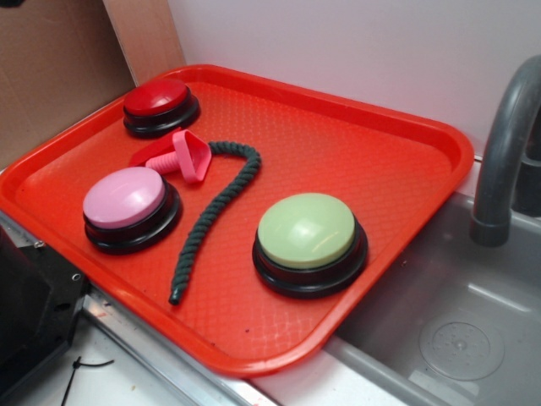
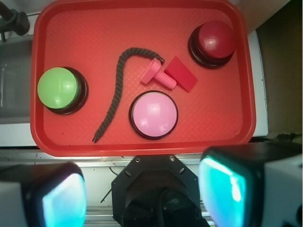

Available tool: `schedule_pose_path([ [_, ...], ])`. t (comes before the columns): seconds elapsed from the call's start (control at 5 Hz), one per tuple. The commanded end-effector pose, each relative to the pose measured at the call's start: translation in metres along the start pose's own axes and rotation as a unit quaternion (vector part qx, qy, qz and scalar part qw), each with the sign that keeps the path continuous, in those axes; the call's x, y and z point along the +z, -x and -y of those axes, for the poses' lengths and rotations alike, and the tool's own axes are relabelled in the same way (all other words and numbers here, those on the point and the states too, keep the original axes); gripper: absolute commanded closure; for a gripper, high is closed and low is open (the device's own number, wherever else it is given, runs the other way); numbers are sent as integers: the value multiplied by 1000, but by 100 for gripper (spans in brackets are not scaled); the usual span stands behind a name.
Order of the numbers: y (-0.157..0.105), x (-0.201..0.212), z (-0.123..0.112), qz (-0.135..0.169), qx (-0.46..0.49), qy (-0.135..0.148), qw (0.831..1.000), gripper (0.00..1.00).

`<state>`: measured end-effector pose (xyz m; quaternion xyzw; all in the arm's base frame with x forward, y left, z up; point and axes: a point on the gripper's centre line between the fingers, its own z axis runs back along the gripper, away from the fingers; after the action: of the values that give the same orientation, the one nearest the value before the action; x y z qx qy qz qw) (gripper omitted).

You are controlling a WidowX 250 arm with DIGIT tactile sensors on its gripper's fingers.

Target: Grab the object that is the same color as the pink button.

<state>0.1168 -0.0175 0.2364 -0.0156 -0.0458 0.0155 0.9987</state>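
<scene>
The pincer (image 2: 142,198) is seen spread wide in the wrist view, holding nothing, its 2 blurred fingers (image 2: 236,189) cut off by the frame. Beyond it, on the red tray (image 2: 94,28), the pink button (image 2: 154,114) sits nearest. Just behind lies the pink object (image 2: 158,75), between the rope (image 2: 113,94) and the red wedge (image 2: 182,73), its stem overlapping the wedge.

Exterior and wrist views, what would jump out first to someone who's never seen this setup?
The bright red tray beside a grey sink, carrying three big domed buttons: red at the back, pink front left, pale green front right. Between them curls a dark green rope, touching a small pink screw-like piece.
</scene>
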Motion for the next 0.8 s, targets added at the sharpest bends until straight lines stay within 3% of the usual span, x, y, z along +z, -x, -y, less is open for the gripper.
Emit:
schedule_pose_path([
  [0.0, 0, 0, 0, 0, 0, 0, 1000, 0],
  [0.2, -6, -9, -3, 15, 72, -18, 997, 0],
  [0.4, -17, -23, -8, 27, 137, -19, 990, 0],
  [0.6, -29, -42, -17, 57, 224, -23, 973, 0],
])
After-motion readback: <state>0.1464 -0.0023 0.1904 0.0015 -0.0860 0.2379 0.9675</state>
